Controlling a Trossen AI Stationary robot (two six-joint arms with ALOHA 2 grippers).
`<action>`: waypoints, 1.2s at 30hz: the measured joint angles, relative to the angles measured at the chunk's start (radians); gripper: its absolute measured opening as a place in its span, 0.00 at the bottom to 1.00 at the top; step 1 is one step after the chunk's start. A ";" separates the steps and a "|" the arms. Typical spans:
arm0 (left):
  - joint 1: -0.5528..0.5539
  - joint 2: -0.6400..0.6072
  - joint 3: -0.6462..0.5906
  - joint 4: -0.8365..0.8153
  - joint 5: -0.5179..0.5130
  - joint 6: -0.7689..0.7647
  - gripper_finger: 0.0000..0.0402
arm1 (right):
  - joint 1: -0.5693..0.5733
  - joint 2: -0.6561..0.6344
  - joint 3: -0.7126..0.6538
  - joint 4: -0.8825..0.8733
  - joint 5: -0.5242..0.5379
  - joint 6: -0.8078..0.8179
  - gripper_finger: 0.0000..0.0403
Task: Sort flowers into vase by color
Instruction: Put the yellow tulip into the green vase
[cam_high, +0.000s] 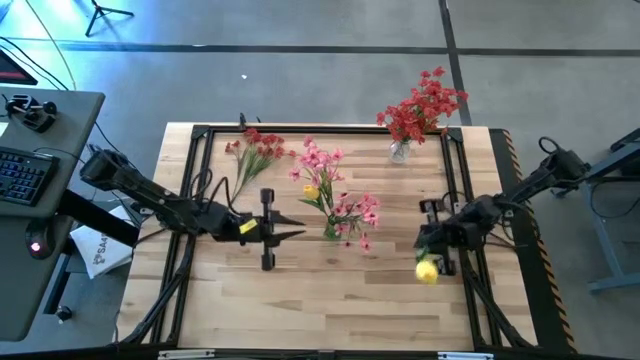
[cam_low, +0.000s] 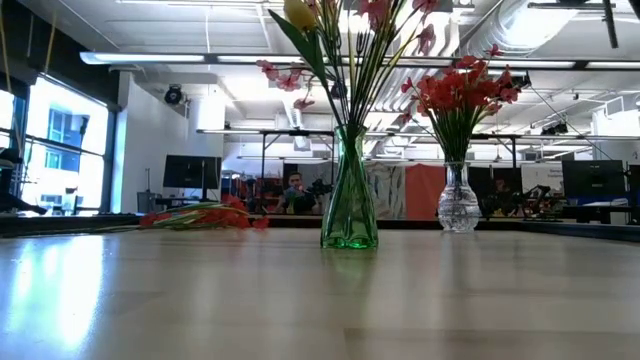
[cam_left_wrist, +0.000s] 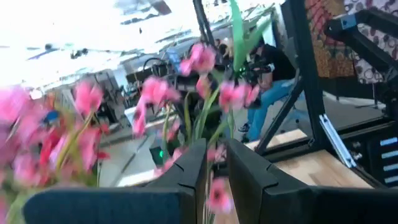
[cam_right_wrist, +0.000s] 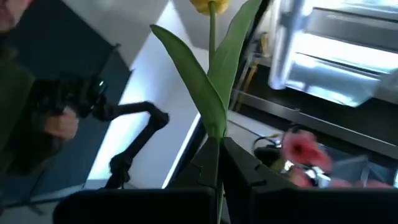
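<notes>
Two pincers | right pincer (cam_right_wrist: 219, 163) clenched on yellow flower (cam_high: 427, 270) | left pincer (cam_left_wrist: 214, 165) state unclear | no legible writing

The wooden surface (cam_high: 300, 300) carries a green vase (cam_low: 349, 200); clear vase (cam_low: 458, 200) behind-right, red stems (cam_high: 255, 150) behind-left.

Dark jointed arms, angular black fingers (cam_left_wrist: 186, 177), yellow wrist marking

Left tool (cam_high: 297, 232) barely parted; right tool (cam_high: 428, 262) clamped.
</notes>
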 joint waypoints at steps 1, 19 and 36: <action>-0.006 0.020 0.025 0.000 0.000 0.020 0.13 | 0.000 0.044 0.029 0.002 -0.008 -0.008 0.00; -0.132 0.252 0.256 -0.088 0.011 0.405 0.38 | -0.019 0.678 0.578 -0.012 -0.003 -0.085 0.00; -0.138 0.252 0.256 -0.009 0.023 0.356 0.46 | -0.128 0.788 0.664 -0.089 0.004 0.055 0.00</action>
